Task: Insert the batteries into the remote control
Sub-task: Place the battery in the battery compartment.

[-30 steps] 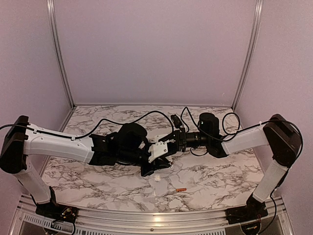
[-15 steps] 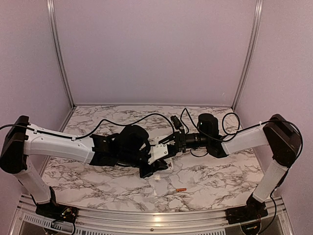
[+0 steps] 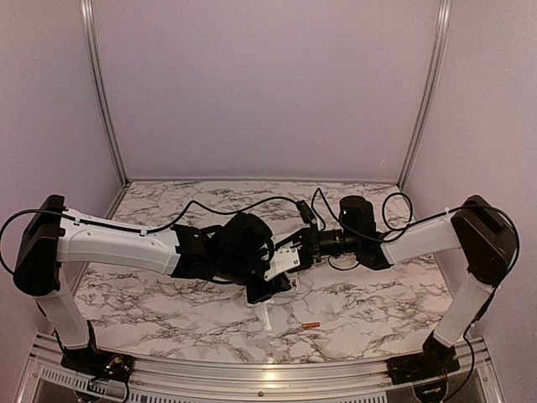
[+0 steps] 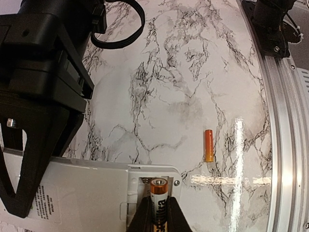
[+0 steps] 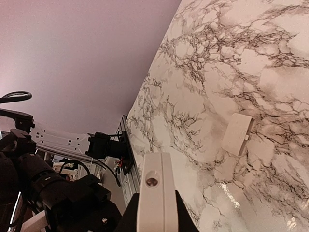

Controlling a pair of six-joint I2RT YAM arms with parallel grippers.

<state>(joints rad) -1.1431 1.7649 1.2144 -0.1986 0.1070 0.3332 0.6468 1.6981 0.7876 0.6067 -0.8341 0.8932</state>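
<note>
Between the left gripper's [image 4: 158, 215] pinched fingers, gold battery [image 4: 158, 195] sits at the remote's [image 4: 87, 193] open slot [image 4: 146, 181]; right gripper [image 5: 154, 220] clamps the remote. Orange battery [image 4: 208, 145] lies right of them on marble table [image 4: 183, 72].

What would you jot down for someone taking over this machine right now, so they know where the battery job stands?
The left end effector is shut on the gold battery, whose end sits at the open bay of the remote control; it is not visibly seated.
The right end effector is shut on the remote control, holding it above the table.
The orange battery lies loose on the table.
The white cover lies flat on the table, apart.
Done: cover off, first battery at the bay.
Left: seat it, load the orange battery, probably refit the cover.
</note>
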